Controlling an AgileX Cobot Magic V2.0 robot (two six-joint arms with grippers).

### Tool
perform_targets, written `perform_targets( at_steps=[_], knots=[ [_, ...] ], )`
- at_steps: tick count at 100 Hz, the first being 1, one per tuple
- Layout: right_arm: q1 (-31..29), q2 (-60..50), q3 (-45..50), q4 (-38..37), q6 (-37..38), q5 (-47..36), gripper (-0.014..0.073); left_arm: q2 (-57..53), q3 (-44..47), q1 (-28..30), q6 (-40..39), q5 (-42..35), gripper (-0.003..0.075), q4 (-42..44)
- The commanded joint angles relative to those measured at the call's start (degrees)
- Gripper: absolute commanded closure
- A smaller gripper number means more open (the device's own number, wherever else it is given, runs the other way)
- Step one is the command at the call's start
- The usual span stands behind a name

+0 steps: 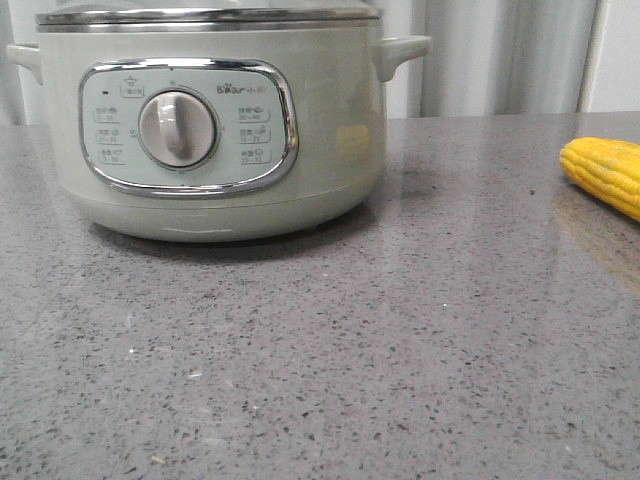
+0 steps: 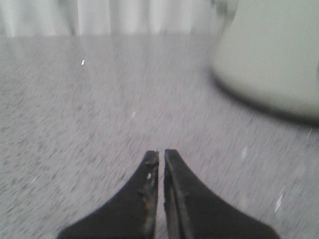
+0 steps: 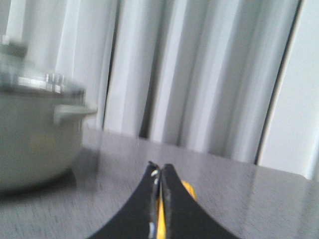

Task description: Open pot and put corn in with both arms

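Observation:
The pale green pot stands at the left of the grey table with its lid on; the steel rim shows at the top edge. The yellow corn lies on the table at the far right, apart from the pot. Neither gripper shows in the front view. My left gripper is shut and empty, low over bare table, with the pot blurred ahead to one side. My right gripper is shut; the corn lies just beyond its fingertips, mostly hidden behind them. The pot is off to the side.
The speckled grey table spreads in front of the pot and between the pot and the corn. White curtains hang behind the table's far edge. A pot side handle sticks out toward the corn.

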Motion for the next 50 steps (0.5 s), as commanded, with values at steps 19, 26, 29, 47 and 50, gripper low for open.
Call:
perform_targets(
  at_steps=[19, 26, 29, 47, 50],
  knots=[
    [-0.4, -0.2, 0.0, 28.4, -0.1, -6.5, 0.0667, -0.1, 0.4, 0.1, -0.2, -19.3, 0.0741, -23.5],
    [-0.4, 0.9, -0.6, 30.6, -0.1, -6.6, 0.0660, -0.1, 0.3, 0.1, -0.2, -20.3, 0.0741, -30.0],
    [-0.4, 1.5, -1.3, 31.8, -0.1, -6.4, 0.0655, -0.1, 0.1, 0.1, -0.2, -20.4, 0.0741, -32.8],
    [-0.4, 5.5, -9.9, 34.6, -0.4, 1.6, 0.0655, 1.0, -4.7, 0.1, 4.3, -15.1, 0.0740, -28.8],
    [-0.4, 7.1, -12.4, 33.7, -0.4, 4.6, 0.0655, 1.8, -6.4, 0.1, 5.5, -12.7, 0.0740, -27.6]
  ],
)
